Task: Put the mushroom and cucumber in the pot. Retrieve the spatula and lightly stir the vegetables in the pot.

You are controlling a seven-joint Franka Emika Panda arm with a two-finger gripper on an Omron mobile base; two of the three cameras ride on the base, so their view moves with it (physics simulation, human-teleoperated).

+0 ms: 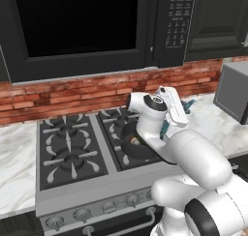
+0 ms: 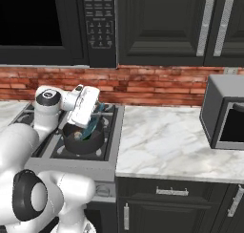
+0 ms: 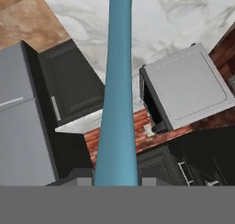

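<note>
Now jaws (image 2: 89, 127) nearly together, pinching the spatula (image 3: 117, 103) handle, head down in the pot (image 2: 84, 142)

We see flat, even rendered light with only faint shadows. Edges look soft and slightly blurred everywhere, though we find no glare.

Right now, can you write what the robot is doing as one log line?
step: stirring | tool: shut on spatula | spatula head: down in pot | pot: on stove burner
</note>
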